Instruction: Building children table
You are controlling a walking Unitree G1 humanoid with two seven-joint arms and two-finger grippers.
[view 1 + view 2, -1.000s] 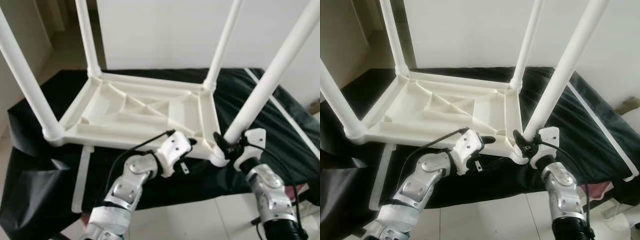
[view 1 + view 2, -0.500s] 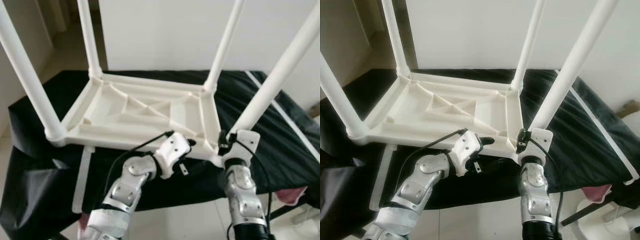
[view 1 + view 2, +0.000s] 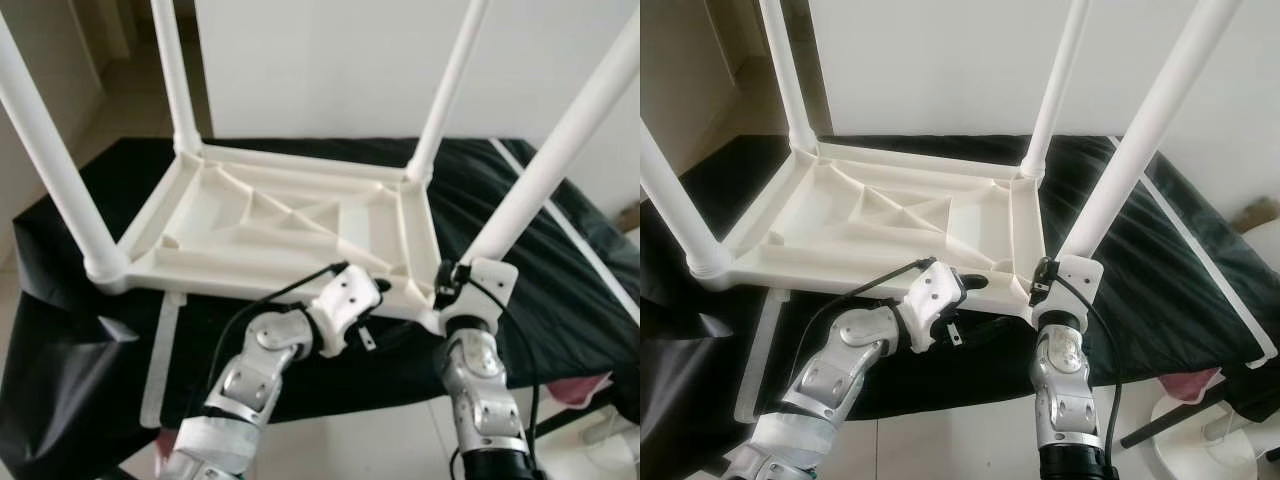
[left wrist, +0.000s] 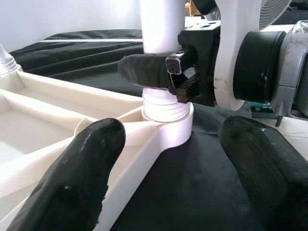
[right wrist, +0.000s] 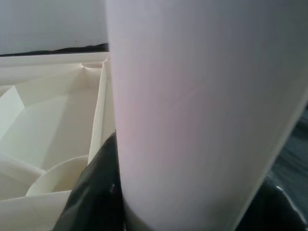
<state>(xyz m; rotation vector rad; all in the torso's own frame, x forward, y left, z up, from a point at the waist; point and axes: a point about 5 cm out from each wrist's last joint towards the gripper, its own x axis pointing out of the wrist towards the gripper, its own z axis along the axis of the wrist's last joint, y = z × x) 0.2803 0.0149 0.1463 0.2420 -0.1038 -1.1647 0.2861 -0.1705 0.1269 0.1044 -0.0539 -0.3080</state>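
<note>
Since a second ago the right arm has swung in under the near-right leg, and the right gripper now clamps its base. The upturned white plastic table, light, stiff and slick, lies at twelve o'clock on the black cloth; grip legs near the sockets. The left gripper hovers spread at the frame's rim.

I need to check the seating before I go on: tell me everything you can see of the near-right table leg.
The near-right leg is a smooth white tube, plastic by its look, rising up and leaning outward to the right from the corner socket of the upturned white tabletop. Its ribbed lower end sits in that round socket, with several ribs still showing above the rim. The right claw is clamped around it just above the socket. The left claw hangs open near the same corner, touching nothing.
</note>
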